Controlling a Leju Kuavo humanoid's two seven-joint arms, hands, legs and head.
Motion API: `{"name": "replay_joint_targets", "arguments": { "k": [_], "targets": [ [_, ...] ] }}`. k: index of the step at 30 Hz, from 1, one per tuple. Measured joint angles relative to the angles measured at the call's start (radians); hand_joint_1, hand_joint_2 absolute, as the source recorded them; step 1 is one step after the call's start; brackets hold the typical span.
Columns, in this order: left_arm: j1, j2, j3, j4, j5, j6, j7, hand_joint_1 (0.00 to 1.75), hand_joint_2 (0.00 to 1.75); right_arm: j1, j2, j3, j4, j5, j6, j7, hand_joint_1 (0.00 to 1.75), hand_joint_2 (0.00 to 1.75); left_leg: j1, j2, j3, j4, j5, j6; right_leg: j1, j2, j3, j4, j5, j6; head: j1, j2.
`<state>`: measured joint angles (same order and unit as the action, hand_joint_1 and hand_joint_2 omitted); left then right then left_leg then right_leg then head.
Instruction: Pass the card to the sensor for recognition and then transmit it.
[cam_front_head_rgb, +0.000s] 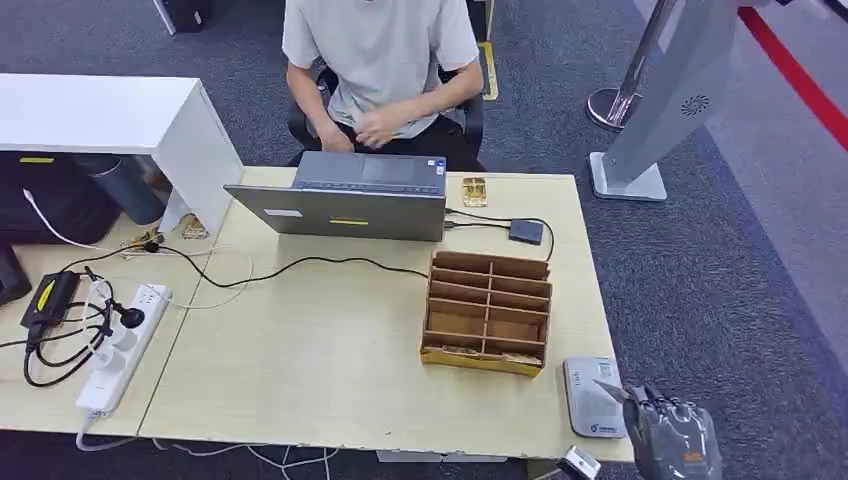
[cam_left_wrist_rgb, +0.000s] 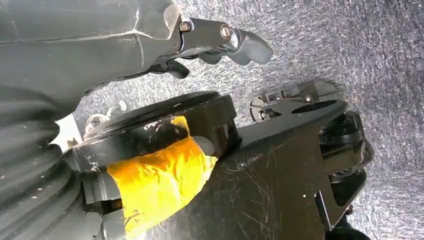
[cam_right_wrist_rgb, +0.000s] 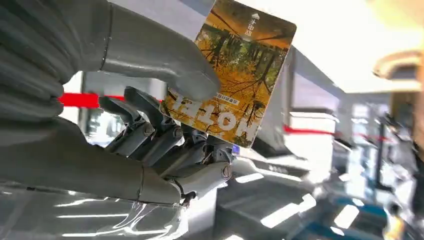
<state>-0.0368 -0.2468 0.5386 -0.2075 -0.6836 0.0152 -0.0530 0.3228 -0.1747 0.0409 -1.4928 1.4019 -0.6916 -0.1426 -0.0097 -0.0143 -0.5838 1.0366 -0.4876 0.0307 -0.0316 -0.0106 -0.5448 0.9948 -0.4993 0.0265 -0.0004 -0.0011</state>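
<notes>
- The left hand (cam_left_wrist_rgb: 220, 42) hangs over grey carpet (cam_left_wrist_rgb: 350, 45) in the left wrist view, fingers open and holding nothing.
- Well to the left of the right hand, a white power strip (cam_front_head_rgb: 122, 348) with a black adapter (cam_front_head_rgb: 50, 297) lies on the wooden table (cam_front_head_rgb: 300, 370).
- A grey laptop (cam_front_head_rgb: 345, 196) stands open at the table's far side, facing a seated person (cam_front_head_rgb: 385, 70).
- A wooden compartment organiser (cam_front_head_rgb: 487, 311) sits just left of and beyond the right hand; its near slots hold what look like flat cards, too small to tell further.
- The grey card sensor (cam_front_head_rgb: 590, 396) lies on the table's near right corner, just beside the right hand.
- The right hand (cam_front_head_rgb: 672, 436) pinches the card (cam_right_wrist_rgb: 235, 75) between thumb and fingers.
- The card's long axis runs away from the palm, its free short end pointing outward; the printed face shows orange autumn trees with white lettering, seen upside down, apparently "HOTEL".
- In the head view the card's pale edge (cam_front_head_rgb: 610, 390) reaches over the sensor.
</notes>
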Motion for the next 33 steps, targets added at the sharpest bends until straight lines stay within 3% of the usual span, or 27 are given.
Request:
{"name": "replay_joint_targets", "arguments": {
  "k": [5, 9, 17, 22, 24, 27, 33],
  "targets": [
    [0.0, 0.0, 0.009, 0.0, 0.001, 0.007, 0.003, 0.0, 1.75, -0.022, 0.035, -0.067, 0.083, -0.005, -0.012, -0.039, 1.75, 1.75, 0.0, 0.0, 0.001, 0.0, 0.0, 0.0, 0.0, 0.0, 0.0, 0.0, 0.0, 0.0, 0.0, 0.0],
    [-0.001, -0.001, 0.01, 0.0, -0.001, 0.005, 0.018, 0.0, 1.75, -0.031, 0.051, -0.078, 0.148, 0.003, -0.012, -0.003, 1.75, 1.75, 0.0, 0.001, 0.001, 0.0, 0.0, 0.0, 0.0, 0.001, 0.0, 0.0, 0.0, 0.0, 0.0, 0.0],
    [-0.001, 0.0, 0.011, 0.0, -0.002, 0.009, 0.017, 0.0, 1.75, -0.045, 0.071, -0.093, 0.241, 0.014, -0.013, -0.019, 1.75, 1.75, 0.0, 0.001, 0.001, 0.0, 0.0, 0.0, 0.0, 0.001, 0.0, 0.0, 0.0, 0.0, 0.0, 0.0],
    [-0.002, 0.0, 0.013, 0.0, -0.02, 0.012, 0.017, 0.0, 1.75, -0.045, 0.093, -0.14, 0.16, -0.048, -0.013, -0.143, 1.75, 1.75, 0.0, 0.002, 0.0, 0.0, 0.0, 0.0, 0.0, 0.002, 0.0, 0.0, 0.0, 0.0, -0.001, 0.0],
    [-0.002, 0.0, 0.013, 0.0, -0.029, 0.013, 0.017, 0.0, 1.75, -0.051, 0.092, -0.148, 0.089, -0.12, -0.013, -0.144, 1.75, 1.75, 0.0, 0.002, 0.0, 0.0, 0.0, 0.0, 0.0, 0.001, 0.001, 0.0, 0.0, 0.0, 0.0, 0.0],
    [-0.002, 0.0, 0.013, 0.0, -0.044, 0.012, 0.017, 0.0, 1.75, -0.077, 0.063, -0.142, -0.017, -0.194, -0.013, -0.101, 1.75, 1.75, 0.0, 0.002, 0.0, 0.0, 0.0, 0.0, 0.0, 0.002, 0.001, 0.0, 0.001, 0.0, 0.0, 0.0],
    [-0.005, 0.0, 0.013, 0.0, -0.071, 0.005, 0.009, 0.0, 1.75, -0.257, -0.075, -0.054, -0.141, -0.216, 0.009, 0.015, 1.75, 1.75, -0.001, 0.004, 0.002, 0.001, 0.001, 0.001, 0.0, 0.004, 0.001, 0.0, 0.003, 0.0, 0.0, 0.0]
  ]
}}
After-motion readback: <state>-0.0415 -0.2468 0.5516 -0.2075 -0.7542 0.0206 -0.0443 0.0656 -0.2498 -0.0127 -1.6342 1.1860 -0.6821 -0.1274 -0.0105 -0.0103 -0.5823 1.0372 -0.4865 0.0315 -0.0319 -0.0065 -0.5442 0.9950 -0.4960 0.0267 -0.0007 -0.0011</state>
